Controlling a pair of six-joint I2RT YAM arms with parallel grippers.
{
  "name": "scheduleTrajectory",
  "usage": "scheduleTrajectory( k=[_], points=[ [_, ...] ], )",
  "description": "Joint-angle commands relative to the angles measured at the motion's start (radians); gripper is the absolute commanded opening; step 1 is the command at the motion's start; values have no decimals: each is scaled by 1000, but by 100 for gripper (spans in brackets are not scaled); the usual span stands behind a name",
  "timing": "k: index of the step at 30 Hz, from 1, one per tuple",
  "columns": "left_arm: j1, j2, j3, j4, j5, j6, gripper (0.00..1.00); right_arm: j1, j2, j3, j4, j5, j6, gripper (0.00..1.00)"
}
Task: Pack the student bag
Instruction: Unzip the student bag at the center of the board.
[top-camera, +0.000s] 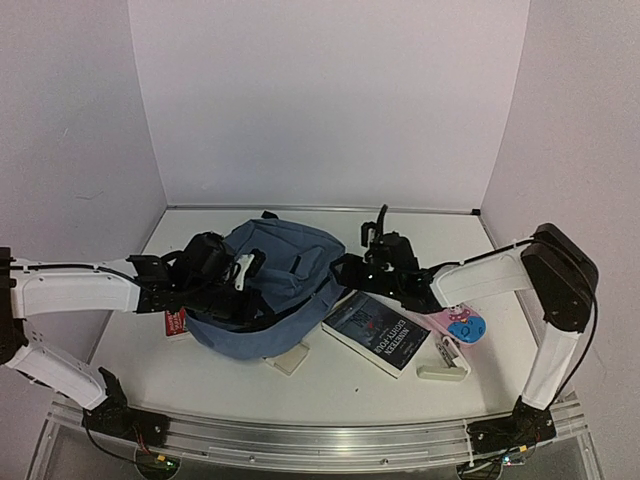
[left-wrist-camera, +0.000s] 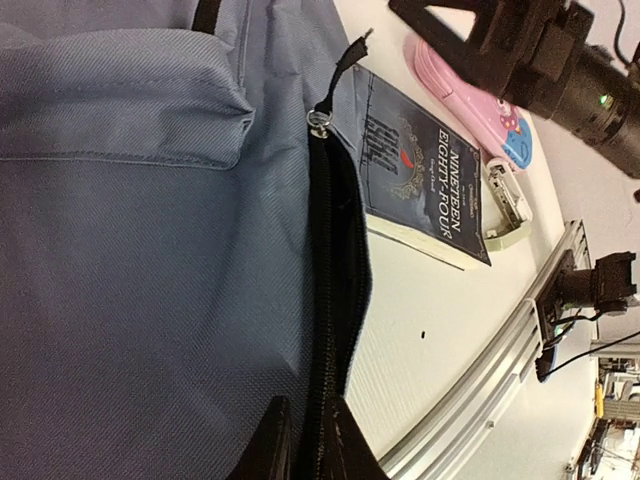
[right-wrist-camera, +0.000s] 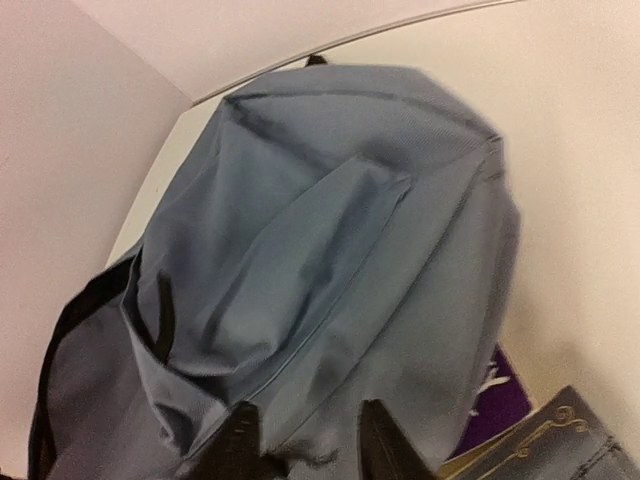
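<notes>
Student bag (top-camera: 270, 300): slate-blue, slumped on the white table (top-camera: 330, 390) left of centre, between the two arms; front pocket panel faces up; black zip (left-wrist-camera: 325, 300) runs along its open edge, metal pull (left-wrist-camera: 320, 122) at the far end.

Left gripper (left-wrist-camera: 305, 445): at the bag's left side, fingers closed and pinching the black zip edge of the bag.

Right gripper (right-wrist-camera: 305, 440): at the bag's right edge, fingers (right-wrist-camera: 243, 435) standing apart, blue fabric showing in the gap; whether they touch the cloth I cannot tell.

Dark paperback (top-camera: 375, 330), title "Nineteen Eighty-Four", lies flat just beside the bag on the right; pink case (top-camera: 455, 322) with a blue patch beyond it, under the right forearm; small cream object (top-camera: 445, 368) near the book's front corner.
</notes>
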Motion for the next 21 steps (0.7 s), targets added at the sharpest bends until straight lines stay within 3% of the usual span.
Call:
scheduleTrajectory(
  k=[1,3,7,9,15,18,21],
  points=[
    [-9,59,148,-68,-57,-1,17,-34,-208,-78,-22,55,-66,66],
    [-9,89,204,-99,-82,8,26,-35,-279,-113,-44,63,-81,73],
    [-7,96,261,-167,-163,-30,60,-34,-403,-168,-84,27,-109,77],
    [-2,82,270,-212,-182,-43,72,-33,-452,-189,-90,0,-125,79],
    [110,-7,254,-401,-269,-127,83,34,-510,-164,-104,-69,-218,83],
    [230,-121,172,-443,-257,-188,84,111,-461,-97,-133,-37,-286,83],
    [267,-223,121,-509,-298,-234,87,184,-361,6,-185,-24,-342,79]
  ],
)
